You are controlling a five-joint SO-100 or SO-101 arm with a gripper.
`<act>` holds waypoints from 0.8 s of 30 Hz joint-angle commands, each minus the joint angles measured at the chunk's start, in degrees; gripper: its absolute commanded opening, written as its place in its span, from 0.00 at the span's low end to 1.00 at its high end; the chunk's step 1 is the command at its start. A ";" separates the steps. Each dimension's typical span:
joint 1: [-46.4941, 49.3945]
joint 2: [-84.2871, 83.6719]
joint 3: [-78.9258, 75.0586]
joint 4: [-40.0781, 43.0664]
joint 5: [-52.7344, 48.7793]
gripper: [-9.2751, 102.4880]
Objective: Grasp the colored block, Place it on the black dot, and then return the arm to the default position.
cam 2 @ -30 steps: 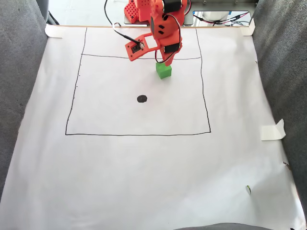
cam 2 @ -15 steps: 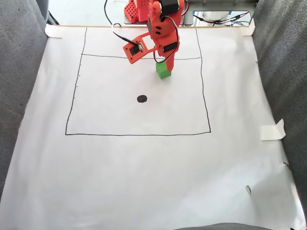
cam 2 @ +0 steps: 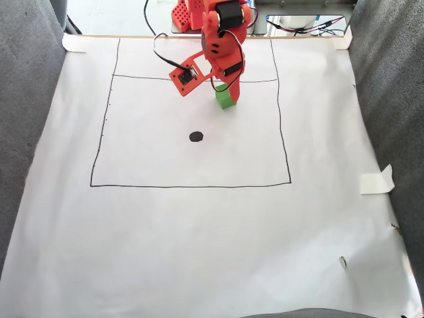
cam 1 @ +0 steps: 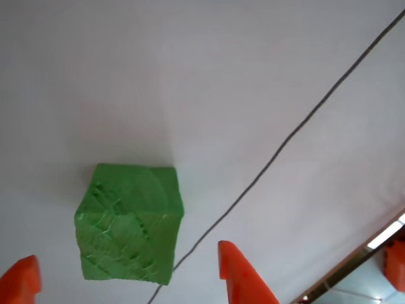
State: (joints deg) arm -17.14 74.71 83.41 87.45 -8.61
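The green cube (cam 1: 130, 221) rests on white paper, its scratched face toward the other view. My gripper (cam 1: 126, 278) is open. One orange fingertip (cam 1: 22, 278) stands left of the cube and the other fingertip (cam 1: 237, 272) to its right, neither touching it. In the fixed view the orange arm (cam 2: 222, 40) leans down over the cube (cam 2: 226, 100), with the gripper (cam 2: 229, 91) at its top edge and partly hiding it. The black dot (cam 2: 196, 136) lies bare on the paper, below and left of the cube.
A thin drawn rectangle (cam 2: 289, 152) frames the work area on the white sheet (cam 2: 199, 252). Grey fabric (cam 2: 26, 99) borders both sides. Tape pieces (cam 2: 377, 180) hold the sheet's edges. Cables (cam 2: 311, 26) lie behind the arm's base.
The arm has swung slightly left and sunk lower over the cube, so the gripper now covers more of it. The cube and the dot have not moved.
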 commanded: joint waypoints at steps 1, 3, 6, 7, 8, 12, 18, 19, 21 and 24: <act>0.09 0.26 0.26 0.35 -0.79 0.46; 0.18 0.18 0.35 0.26 -1.14 0.46; 0.26 0.00 0.62 0.09 -1.49 0.45; 0.26 -0.09 0.70 0.00 -1.49 0.43; 0.18 -0.18 0.79 -0.09 -1.49 0.42; -0.18 -0.62 1.23 -0.26 -1.58 0.39; -0.26 -1.67 1.67 -1.14 -1.58 0.39; -0.18 -1.93 1.67 -1.49 -1.58 0.39; 0.00 -2.46 1.67 -2.11 -1.58 0.40; 0.26 -3.43 1.67 -3.43 -1.58 0.39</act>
State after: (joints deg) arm -17.23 71.02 85.25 84.90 -9.93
